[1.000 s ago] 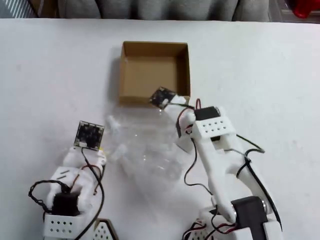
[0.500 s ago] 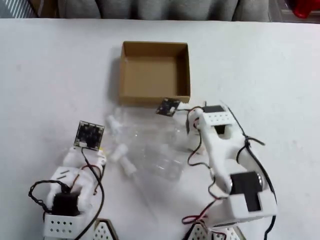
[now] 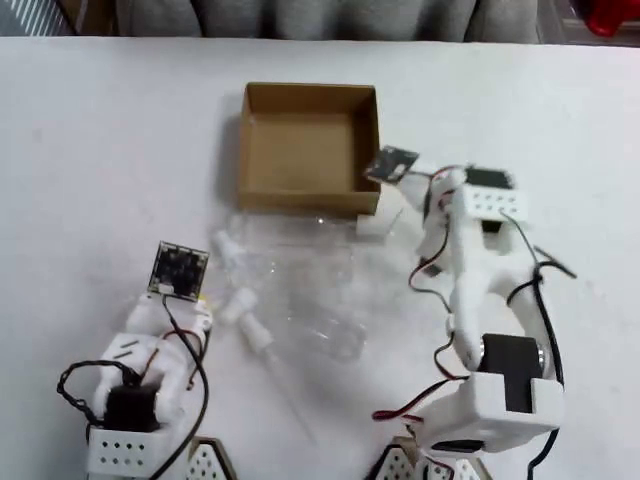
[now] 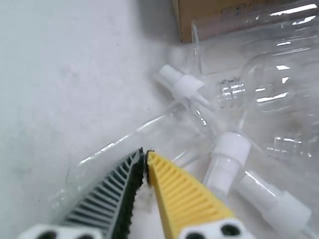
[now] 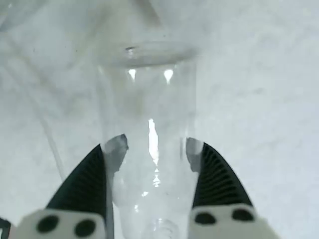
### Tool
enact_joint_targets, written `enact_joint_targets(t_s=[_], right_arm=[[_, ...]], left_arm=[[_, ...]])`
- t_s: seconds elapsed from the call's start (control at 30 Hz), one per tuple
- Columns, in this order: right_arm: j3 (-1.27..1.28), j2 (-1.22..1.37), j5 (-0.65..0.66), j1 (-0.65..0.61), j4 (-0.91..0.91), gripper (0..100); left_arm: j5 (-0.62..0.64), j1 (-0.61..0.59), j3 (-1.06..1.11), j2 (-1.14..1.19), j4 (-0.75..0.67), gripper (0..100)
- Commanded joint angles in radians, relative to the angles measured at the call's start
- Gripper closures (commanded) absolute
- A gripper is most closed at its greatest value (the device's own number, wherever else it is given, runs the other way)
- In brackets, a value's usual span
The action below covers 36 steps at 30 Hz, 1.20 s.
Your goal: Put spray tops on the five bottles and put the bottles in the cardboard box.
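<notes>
Left gripper (image 4: 144, 157): nearest the robot, its ridged fingers are pressing together on nothing, hanging low over the table (image 3: 120, 130).
Spray tops (image 4: 180, 85): just beyond those fingertips, white caps are lying loose on the table and are not yet sitting on any bottle neck.
Loose bottles (image 4: 259, 92): clear plastic ones are lying on their sides in a jumble between the two arms, touching one another, just short of the box.
Right gripper (image 5: 152, 149): farther out, its jaws are standing partly apart on either side of a clear bottle (image 5: 149, 114). The pads appear to be gripping its walls, though glare is making the contact hard to confirm.
Bottle's place: it is hanging beside the box's near corner, outside it.
Handling: the bottle is likely weighing very little, its thin slick wall giving under pressure. A mild squeeze across the body, or up near the stiffer shoulder, looks the safest hold.
Cardboard box (image 3: 300, 200): farthest away, it is sitting open-topped on the table.
</notes>
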Motion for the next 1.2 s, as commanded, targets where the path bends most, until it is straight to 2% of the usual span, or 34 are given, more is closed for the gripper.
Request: enact_joint_targets(t_s=[0.0,0.13,0.3,0.53,0.77,0.83,1.0,1.17], right_arm=[[-0.192,-0.065,0.222,0.058,0.282,98.1],[-0.222,-0.065,0.338,0.114,0.430,98.1],[-0.124,-0.065,0.422,0.206,0.415,98.1],[0.086,-0.065,0.473,0.348,0.113,98.1],[0.195,-0.056,0.471,0.367,-0.050,97.5],[0.227,-0.054,0.471,0.364,-0.101,94.5],[0.287,-0.054,0.471,0.357,-0.203,79.7],[0.292,-0.064,0.430,0.340,-0.211,78.3]], left_arm=[[-0.011,-0.007,-0.002,-0.016,-0.017,98],[-0.011,-0.007,-0.002,-0.016,-0.017,98],[-0.011,-0.007,-0.002,-0.016,-0.017,98],[-0.011,-0.007,-0.002,-0.016,-0.017,98],[-0.011,-0.005,-0.002,-0.016,-0.017,98],[-0.011,-0.005,-0.002,-0.016,-0.017,98],[-0.011,-0.005,-0.002,-0.016,-0.015,98],[-0.011,-0.005,-0.002,-0.016,-0.015,98]])
